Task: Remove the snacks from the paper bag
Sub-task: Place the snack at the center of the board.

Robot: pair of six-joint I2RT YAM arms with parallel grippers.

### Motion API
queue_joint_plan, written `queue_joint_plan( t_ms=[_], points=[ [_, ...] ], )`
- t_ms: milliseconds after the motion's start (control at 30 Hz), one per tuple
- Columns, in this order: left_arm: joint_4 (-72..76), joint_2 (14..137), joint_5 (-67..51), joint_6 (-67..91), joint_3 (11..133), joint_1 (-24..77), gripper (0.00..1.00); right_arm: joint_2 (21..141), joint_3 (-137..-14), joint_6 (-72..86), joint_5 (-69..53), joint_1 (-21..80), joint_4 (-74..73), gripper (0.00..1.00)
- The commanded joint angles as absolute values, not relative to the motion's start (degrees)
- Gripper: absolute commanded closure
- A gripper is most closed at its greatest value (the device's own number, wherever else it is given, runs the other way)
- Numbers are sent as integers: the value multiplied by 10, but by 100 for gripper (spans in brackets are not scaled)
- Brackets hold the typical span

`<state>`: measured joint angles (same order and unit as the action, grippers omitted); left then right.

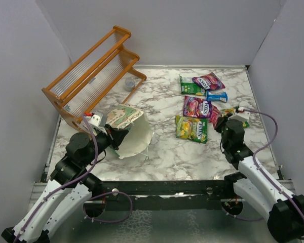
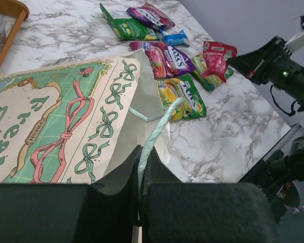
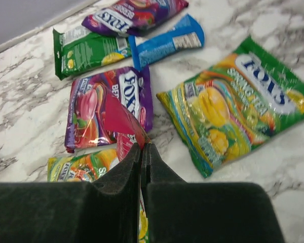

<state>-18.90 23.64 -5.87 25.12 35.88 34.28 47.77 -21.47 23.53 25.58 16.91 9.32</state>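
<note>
While both arms reach in from the near edge, the marble table (image 1: 167,152) takes up the whole floor of the scene, grey walls around it. Far left, the orange wooden rack (image 1: 91,81) leans tilted, one end down on the marble. Just in front of it lies the paper bag (image 1: 134,136), tipped on its side, its printed pale-green face with pink and green bows turned up and its cream mouth gaping toward the middle of the table. The left gripper (image 2: 140,154) is right at that mouth, jaws pressed together on the bag's pale string handle (image 2: 154,134), which runs down into the seam between them. Over on the right half of the table, well apart from the bag, the snacks are spread out on the marble. Nearest the bag sits the yellow-green packet (image 1: 191,128), flat; touching it on the far side is the purple-pink packet (image 1: 196,107). Farther back lie a green packet (image 1: 191,87) with another purple packet (image 1: 209,81) overlapping its corner, and a small blue packet (image 1: 217,96) just beside them. The right gripper (image 3: 142,149) hangs over this cluster, jaws closed, pinching the corner of a red packet (image 3: 121,119) that slants up across the purple-pink one. One more yellow-green packet (image 3: 76,167) peeks out under that gripper.
</note>
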Motion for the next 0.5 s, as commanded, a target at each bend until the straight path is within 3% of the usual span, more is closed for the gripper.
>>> queue_joint_plan(
  t_ms=[0,333,400,467],
  points=[
    [-188,213,-30,258,366,345,100,450,-191,406,261,154,38,98],
    [-188,221,-36,257,368,345,100,550,-156,497,198,65,32,98],
    [-187,222,-39,256,367,345,100,554,-160,496,186,46,27,89],
    [-184,223,-44,256,367,345,100,549,-169,494,189,36,9,72]
  ],
)
